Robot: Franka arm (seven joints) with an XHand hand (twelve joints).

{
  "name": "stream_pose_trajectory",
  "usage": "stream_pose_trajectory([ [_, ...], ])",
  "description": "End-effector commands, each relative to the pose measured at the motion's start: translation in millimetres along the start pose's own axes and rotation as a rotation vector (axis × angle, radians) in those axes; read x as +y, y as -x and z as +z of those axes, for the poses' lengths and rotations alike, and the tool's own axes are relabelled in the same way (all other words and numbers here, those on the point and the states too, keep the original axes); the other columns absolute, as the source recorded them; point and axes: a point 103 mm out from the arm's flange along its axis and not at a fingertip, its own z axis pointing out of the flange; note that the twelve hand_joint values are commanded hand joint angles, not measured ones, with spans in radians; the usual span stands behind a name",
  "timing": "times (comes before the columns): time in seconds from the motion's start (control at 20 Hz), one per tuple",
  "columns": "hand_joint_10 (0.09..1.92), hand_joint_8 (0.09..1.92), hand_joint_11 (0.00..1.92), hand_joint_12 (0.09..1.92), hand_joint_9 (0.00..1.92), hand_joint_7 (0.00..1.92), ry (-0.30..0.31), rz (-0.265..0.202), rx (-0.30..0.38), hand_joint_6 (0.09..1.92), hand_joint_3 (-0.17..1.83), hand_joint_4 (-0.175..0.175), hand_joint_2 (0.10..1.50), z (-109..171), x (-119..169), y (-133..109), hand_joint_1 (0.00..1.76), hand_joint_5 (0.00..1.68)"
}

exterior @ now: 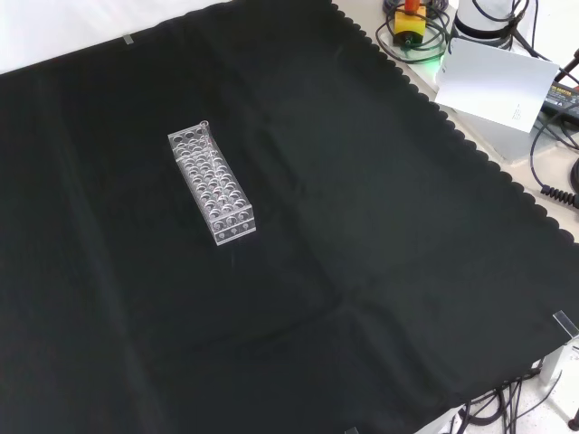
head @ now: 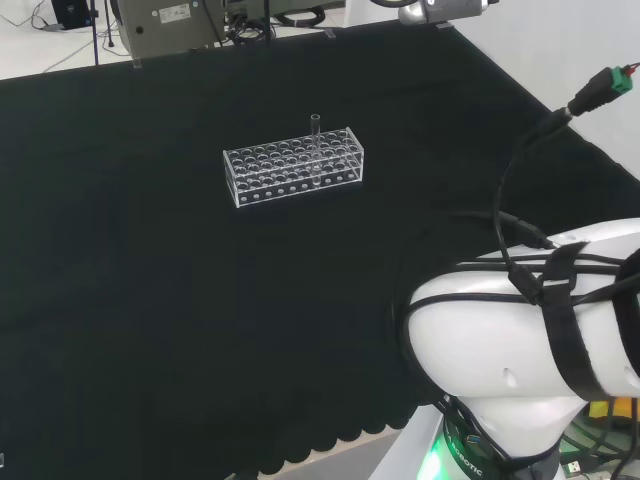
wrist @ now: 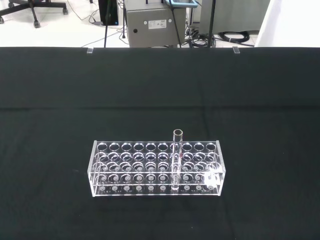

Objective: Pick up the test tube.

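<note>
Arm link: big white rounded link [head: 520, 330] of the robot arm, strapped with black cables, closest to the head view's camera at lower right.
Hand: I cannot tell whether it is released, clenched or grasping anything.
Tabletop: black cloth [head: 150, 300] with a scalloped near edge covers the tabletop.
Rack: clear plastic test tube rack [head: 292, 166] with rows of round holes, lying on the cloth well ahead of the wrist camera, and so well apart from the hand.
Test tube: one clear glass test tube [wrist: 177, 159] stands upright in a hole right of the rack's middle in the wrist view, its open top above the rack.
</note>
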Motion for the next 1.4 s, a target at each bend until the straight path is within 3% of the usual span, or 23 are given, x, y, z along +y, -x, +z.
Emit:
stream_pose_trajectory([
  [0.05,0.86,0.77,0.0,1.38,0.02,0.01,0.01,-0.003,-0.007,0.29,-0.12,-0.027,1.03,0,2,-1,0.6,0.11],
  [0.2,0.84,0.74,0.0,1.34,0.0,0.0,0.007,-0.012,-0.002,0.22,-0.11,-0.042,1.06,1,8,-3,0.51,0.09],
  [0.55,0.83,0.73,0.0,1.34,0.0,0.0,-0.04,-0.033,0.008,0.2,-0.11,-0.044,1.07,15,38,-2,0.5,0.09],
  [0.75,0.85,0.74,0.0,1.34,0.0,0.0,-0.087,-0.055,0.013,0.15,-0.12,-0.044,1.07,29,64,-4,0.5,0.11],
  [1.05,0.93,0.82,0.0,1.4,0.02,0.02,-0.101,-0.092,0.028,0.11,-0.14,-0.053,1.07,49,95,-3,0.53,0.17],
  [1.4,0.95,0.87,0.0,1.48,0.09,0.1,-0.177,-0.088,0.03,0.12,-0.16,-0.067,1.08,89,134,1,0.58,0.23],
])
